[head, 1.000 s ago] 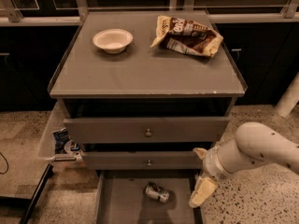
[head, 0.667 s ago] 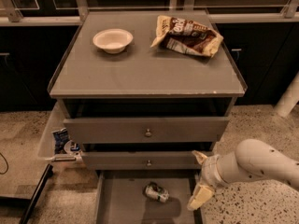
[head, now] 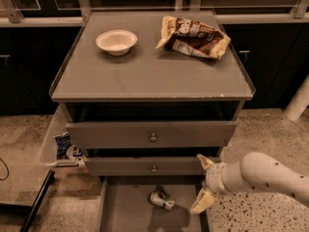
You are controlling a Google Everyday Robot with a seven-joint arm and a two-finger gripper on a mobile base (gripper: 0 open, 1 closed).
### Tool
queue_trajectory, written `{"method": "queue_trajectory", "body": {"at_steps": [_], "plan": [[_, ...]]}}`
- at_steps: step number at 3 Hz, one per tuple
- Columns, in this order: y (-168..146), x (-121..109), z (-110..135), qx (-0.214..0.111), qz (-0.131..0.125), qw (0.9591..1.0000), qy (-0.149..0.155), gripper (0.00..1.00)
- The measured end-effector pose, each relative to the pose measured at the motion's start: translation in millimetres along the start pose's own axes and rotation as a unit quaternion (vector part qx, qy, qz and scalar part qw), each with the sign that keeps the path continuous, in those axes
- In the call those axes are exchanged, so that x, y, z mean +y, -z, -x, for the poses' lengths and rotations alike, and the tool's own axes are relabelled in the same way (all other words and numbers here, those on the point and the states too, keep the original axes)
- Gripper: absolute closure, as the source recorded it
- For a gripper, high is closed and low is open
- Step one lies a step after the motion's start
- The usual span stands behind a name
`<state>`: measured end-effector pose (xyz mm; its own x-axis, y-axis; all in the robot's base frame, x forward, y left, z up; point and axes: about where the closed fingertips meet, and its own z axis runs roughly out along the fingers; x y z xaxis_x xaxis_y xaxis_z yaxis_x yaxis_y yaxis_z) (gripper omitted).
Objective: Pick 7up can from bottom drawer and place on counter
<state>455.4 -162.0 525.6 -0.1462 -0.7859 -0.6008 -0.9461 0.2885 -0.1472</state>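
The 7up can (head: 161, 199) lies on its side on the flat grey floor of the open bottom drawer (head: 125, 211). My gripper (head: 204, 183) hangs at the drawer's right edge, to the right of the can and apart from it. Its two cream fingers are spread, one (head: 204, 161) by the middle drawer front, the other (head: 202, 203) low over the drawer's right side. It holds nothing. The counter (head: 145, 76) is the broad grey top of the cabinet above.
On the counter stand a white bowl (head: 116, 41) at the back left and a brown and cream snack bag (head: 193, 36) at the back right. Two knobbed upper drawers (head: 152, 134) stick out slightly. A side bin (head: 63, 146) with packets hangs at the left.
My arm has moved left and down, bringing the gripper closer to the can at the drawer's right edge. The can has not moved.
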Motion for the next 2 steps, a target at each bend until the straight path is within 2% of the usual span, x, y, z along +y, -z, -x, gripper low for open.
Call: {"method": "queue_trajectory", "body": {"at_steps": [1, 2], "plan": [[-18, 4, -13, 0.009, 0.003, 0.9998, -0.016, 0.0], [-67, 19, -46, 0.018, 0.017, 0.9983, -0.052, 0.0]]}}
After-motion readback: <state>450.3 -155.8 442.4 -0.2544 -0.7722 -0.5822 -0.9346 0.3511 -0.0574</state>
